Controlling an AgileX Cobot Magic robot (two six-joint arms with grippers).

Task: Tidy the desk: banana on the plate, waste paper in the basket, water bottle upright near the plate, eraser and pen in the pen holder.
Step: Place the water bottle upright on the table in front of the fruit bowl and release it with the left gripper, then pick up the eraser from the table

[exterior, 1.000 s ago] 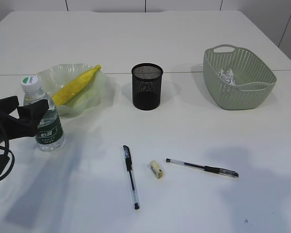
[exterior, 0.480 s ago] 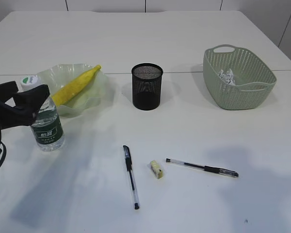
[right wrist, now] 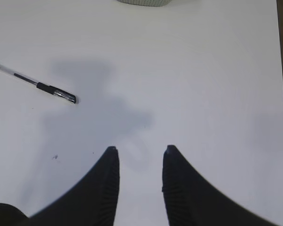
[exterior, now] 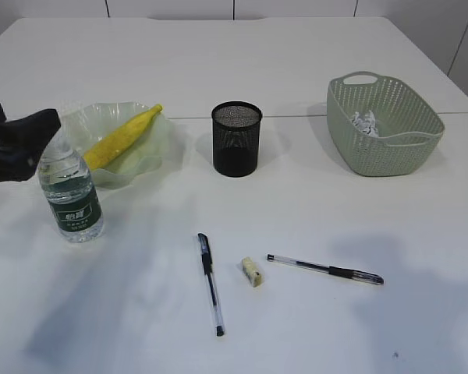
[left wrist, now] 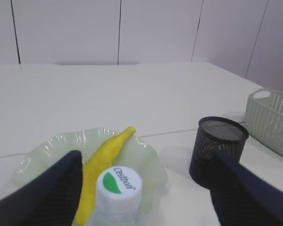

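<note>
Left pincer [left wrist: 144,188] spread wide above upright water bottle [exterior: 70,195] (released); right pincer [right wrist: 139,155] part-open, empty.

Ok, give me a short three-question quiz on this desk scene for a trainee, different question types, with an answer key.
1. True or false: the banana lies on the plate.
2. Multiple choice: where is the eraser?
A) inside the pen holder
B) on the desk between the two pens
C) in the basket
3. Fill in: the water bottle stands ____ with its cap on, and the left pincer is open around its top without gripping it.

Key: 1 true. 2 B. 3 upright.
</note>
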